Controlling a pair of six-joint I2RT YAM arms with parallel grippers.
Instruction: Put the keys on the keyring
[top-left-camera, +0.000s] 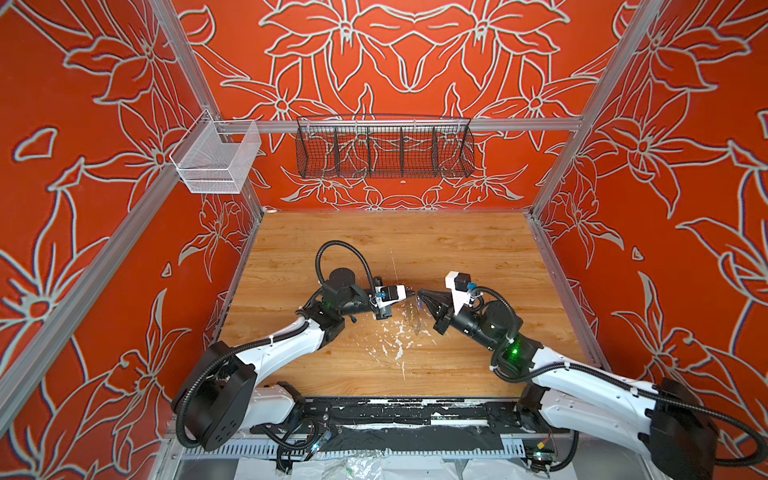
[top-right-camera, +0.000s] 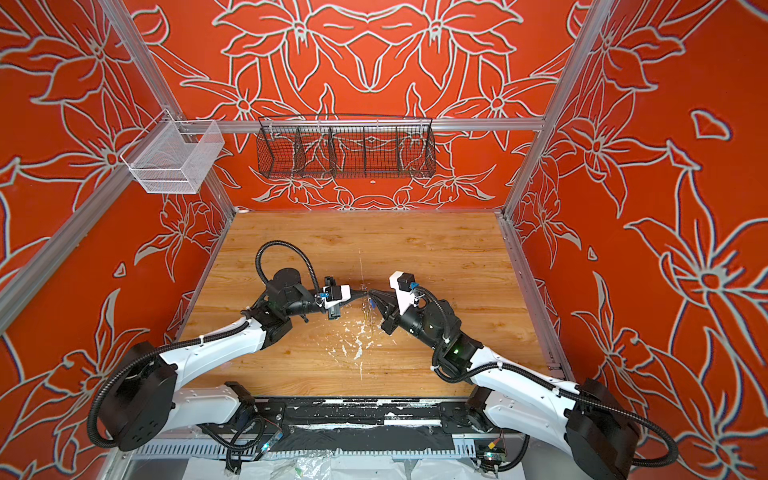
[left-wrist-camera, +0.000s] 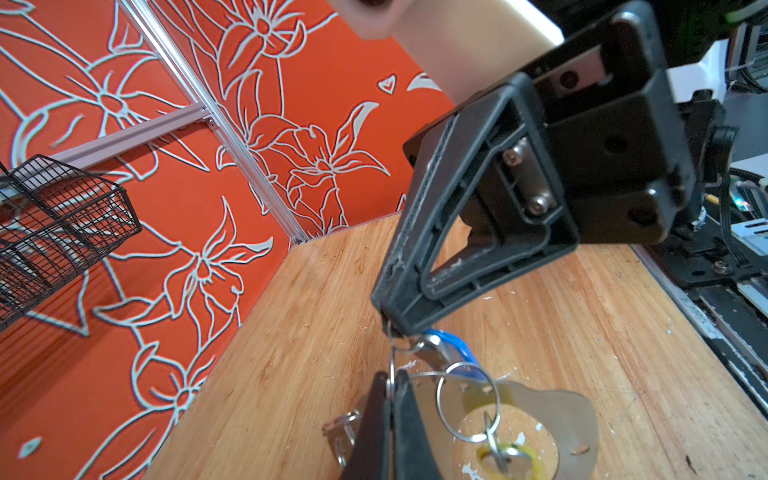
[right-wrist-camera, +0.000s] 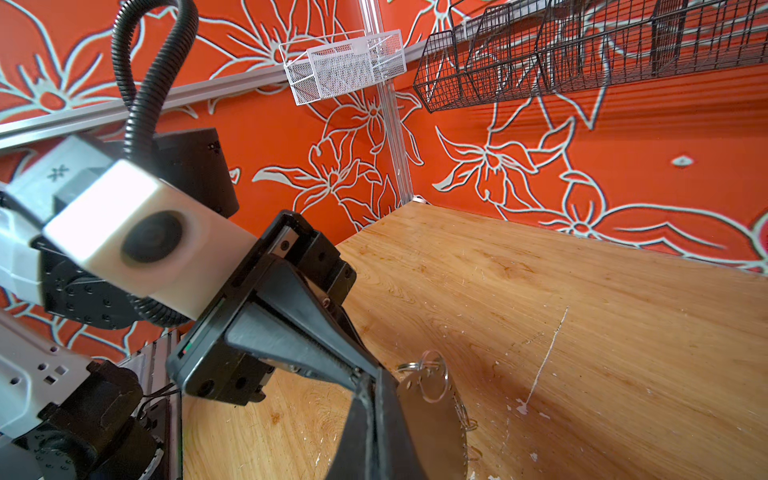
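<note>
Pinching wire loops tip to tip, my left gripper and right gripper; two keys, one keyring hang beside the fingers.

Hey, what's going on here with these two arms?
A keyring hangs over the wooden table, gripped from both sides. The left end effector and the right end effector are both shut on its wire loops, tip to tip. A blue-tagged key hangs by the right one's tip. A yellow-tagged key seems to dangle from another loop.
</note>
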